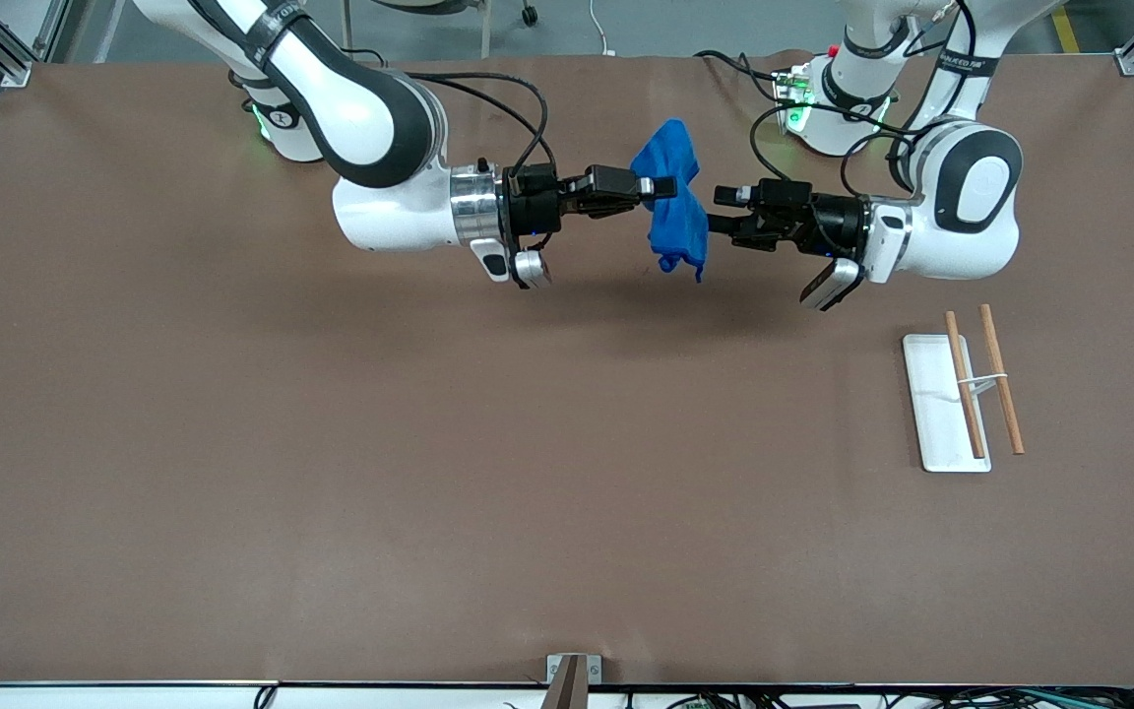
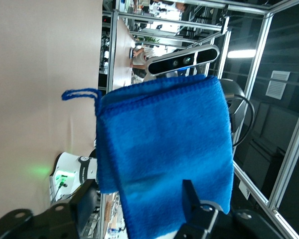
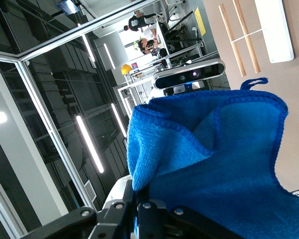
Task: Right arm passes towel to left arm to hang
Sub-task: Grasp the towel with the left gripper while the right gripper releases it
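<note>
Two grippers face each other mid-air over the table (image 1: pixel 232 473), toward the robots' end. Towel (image 1: pixel 672 197) hangs bunched between them, long axis approx. vertical, off the table.

R gripper (image 1: pixel 661 187): fingers clamped on towel near its mid-height, holding it up.

L gripper (image 1: pixel 720 209): fingers (image 2: pixel 190 194) apart, one each side of the cloth's edge per L wrist view; no pinch seen yet. Judgement: handover underway, L needs to close on fabric before R lets go.

Corner thread loop (image 2: pixel 80 93) sticks out from hem.

Rack (image 1: pixel 951 404) w/ two wooden rods lies at L arm's end, nearer front camera than the towel.

Writing: band on L arm has lettering, not legible.
</note>
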`<state>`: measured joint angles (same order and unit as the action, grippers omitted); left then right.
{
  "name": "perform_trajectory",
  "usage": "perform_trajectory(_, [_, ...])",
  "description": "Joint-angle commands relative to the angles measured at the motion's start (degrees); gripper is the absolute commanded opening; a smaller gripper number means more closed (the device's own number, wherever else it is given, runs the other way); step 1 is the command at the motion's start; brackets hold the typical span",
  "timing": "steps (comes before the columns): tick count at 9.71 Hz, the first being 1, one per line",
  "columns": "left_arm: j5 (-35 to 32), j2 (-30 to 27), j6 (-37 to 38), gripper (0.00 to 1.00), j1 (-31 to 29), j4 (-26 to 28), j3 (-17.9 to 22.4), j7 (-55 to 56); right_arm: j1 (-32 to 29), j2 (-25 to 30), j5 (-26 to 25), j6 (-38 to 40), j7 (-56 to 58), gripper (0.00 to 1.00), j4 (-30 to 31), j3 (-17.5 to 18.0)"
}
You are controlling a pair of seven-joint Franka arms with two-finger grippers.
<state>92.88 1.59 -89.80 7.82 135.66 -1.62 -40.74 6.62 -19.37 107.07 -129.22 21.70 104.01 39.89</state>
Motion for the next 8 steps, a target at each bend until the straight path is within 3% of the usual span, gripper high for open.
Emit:
perform_trajectory(1, [2.1,-0.3,-3.2,0.70,1.6,2.2,0.0,-1.9,0.2,-0.2,1.8,0.0,1.2,0.00,-0.5,0.3])
perform_trajectory(3, [2.0,-0.4,-2.9,0.11,1.3,2.2,0.1,-2.0,0.2,-0.2,1.9,0.0,1.2,0.00,-0.4,0.3])
perform_trajectory(4, [2.0,-0.4,-2.7,0.00,1.0,2.1,0.2,-2.0,0.2,-0.2,1.8,0.0,1.2,0.00,-0.5,0.3])
perform_trajectory(8, [1.3,-0.4,-1.5,0.00,0.9,0.8,2.1,0.1,0.2,-0.2,1.9,-0.1,1.2,0.00,-0.5,0.3])
